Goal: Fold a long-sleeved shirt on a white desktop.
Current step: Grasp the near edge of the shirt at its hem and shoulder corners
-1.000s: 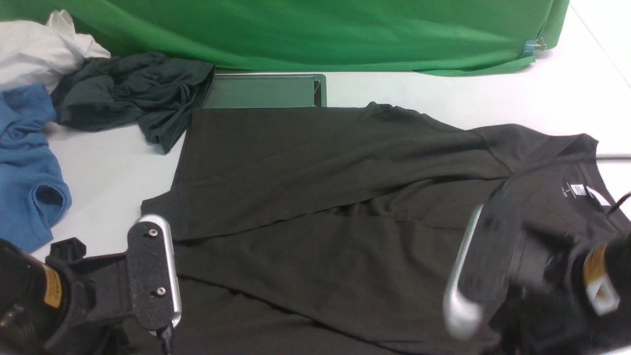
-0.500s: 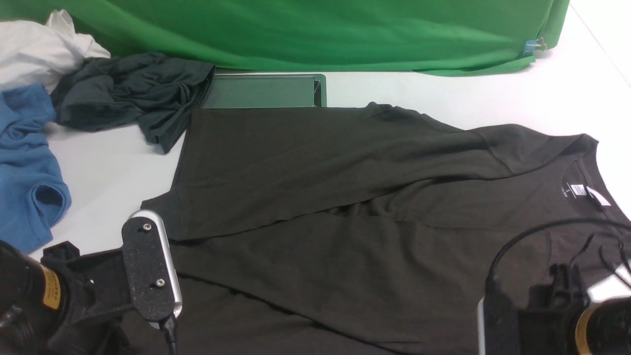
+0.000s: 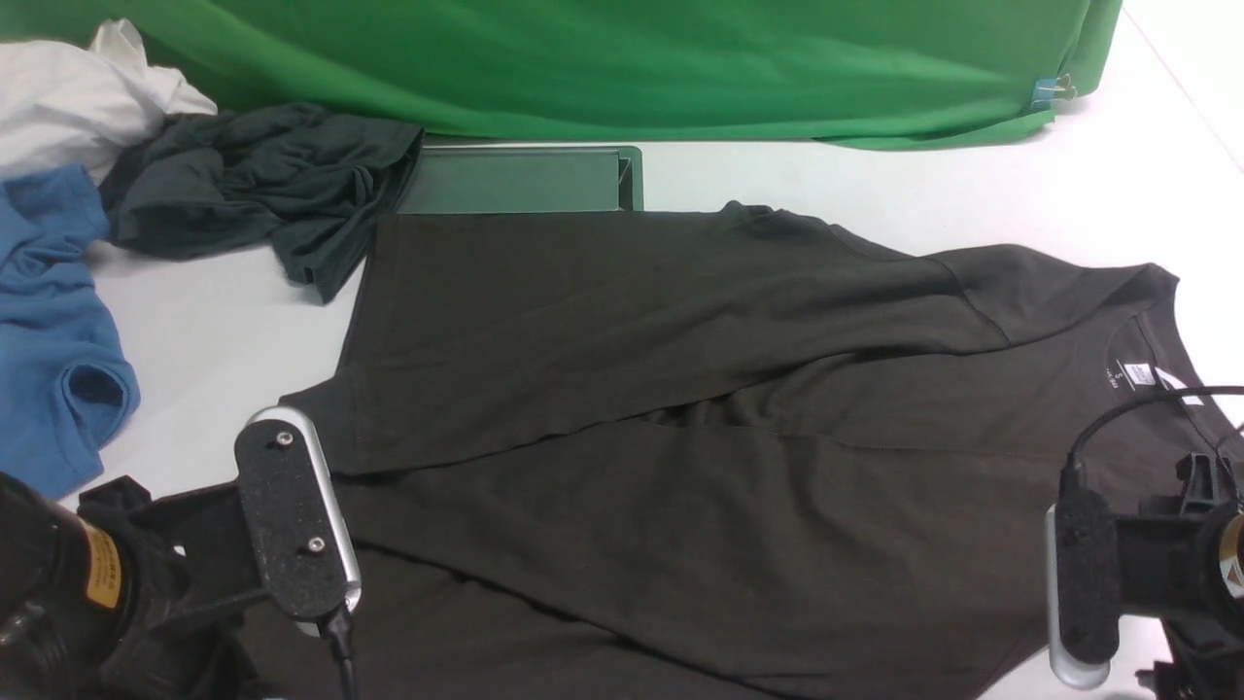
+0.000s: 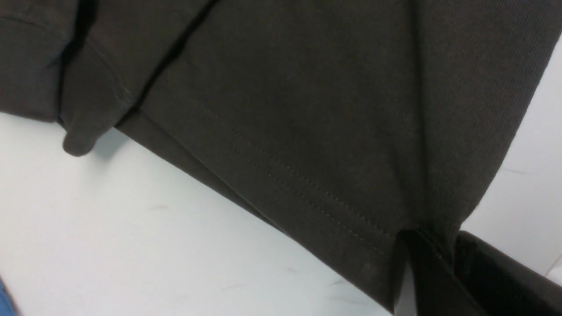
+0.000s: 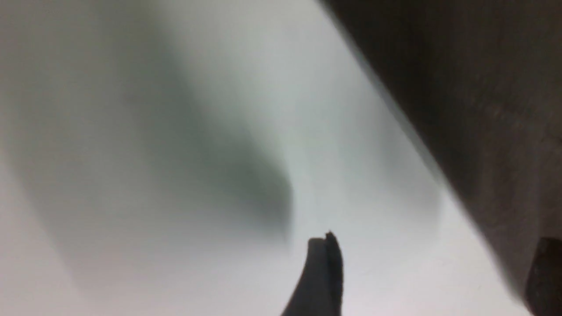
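Observation:
The long-sleeved shirt (image 3: 680, 389) lies spread on the white desktop (image 3: 875, 185), both sleeves crossed over its body and the white neck label (image 3: 1142, 375) at the right. My left arm (image 3: 292, 525) is at the shirt's near left corner. In the left wrist view my left gripper (image 4: 439, 256) is shut on the shirt's stitched hem (image 4: 281, 175). My right arm (image 3: 1084, 583) hangs at the near right, below the collar. In the right wrist view my right gripper (image 5: 432, 276) stands open over bare desktop (image 5: 219, 272) with nothing between its fingers; one finger (image 5: 544, 276) is at the shirt's edge (image 5: 483, 109).
A green cloth backdrop (image 3: 622, 68) runs along the back. The green-framed tray (image 3: 515, 180) sits just behind the shirt. A charcoal-grey garment (image 3: 253, 185), a blue garment (image 3: 49, 331) and a white cloth (image 3: 68, 97) are piled at the far left.
My right arm has moved right and down from over the shirt's near part to the near right corner, and its jaws have opened. My left arm has stayed in place, still gripping the hem.

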Controlling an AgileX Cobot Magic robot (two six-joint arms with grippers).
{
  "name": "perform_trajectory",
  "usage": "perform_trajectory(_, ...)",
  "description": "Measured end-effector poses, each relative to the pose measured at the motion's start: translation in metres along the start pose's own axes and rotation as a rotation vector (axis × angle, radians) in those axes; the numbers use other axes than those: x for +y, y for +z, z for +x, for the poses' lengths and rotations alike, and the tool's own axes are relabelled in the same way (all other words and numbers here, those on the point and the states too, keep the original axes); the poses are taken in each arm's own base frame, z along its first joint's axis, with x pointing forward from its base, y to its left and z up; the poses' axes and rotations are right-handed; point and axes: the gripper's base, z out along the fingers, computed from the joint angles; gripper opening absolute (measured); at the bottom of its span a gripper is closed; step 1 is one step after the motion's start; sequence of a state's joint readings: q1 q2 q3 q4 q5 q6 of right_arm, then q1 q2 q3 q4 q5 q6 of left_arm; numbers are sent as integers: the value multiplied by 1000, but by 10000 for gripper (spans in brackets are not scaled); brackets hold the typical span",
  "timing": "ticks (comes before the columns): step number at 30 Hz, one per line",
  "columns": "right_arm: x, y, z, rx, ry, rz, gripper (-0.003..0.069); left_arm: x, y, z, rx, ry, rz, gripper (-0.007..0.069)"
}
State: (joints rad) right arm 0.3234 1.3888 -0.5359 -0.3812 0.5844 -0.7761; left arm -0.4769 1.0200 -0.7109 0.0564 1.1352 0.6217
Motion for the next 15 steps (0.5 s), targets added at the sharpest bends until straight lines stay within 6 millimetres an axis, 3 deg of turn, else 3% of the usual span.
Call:
perform_trajectory(9,-13,20,-14,-84,-135,74,547,0,0,0,1,0,0,38)
perform_trajectory(14,-16,27,-17,-79,-202,62,340,0,0,0,2,4,0,38)
perform_trajectory(15,-16,27,-17,-79,-204,62,330,0,0,0,2,4,0,38)
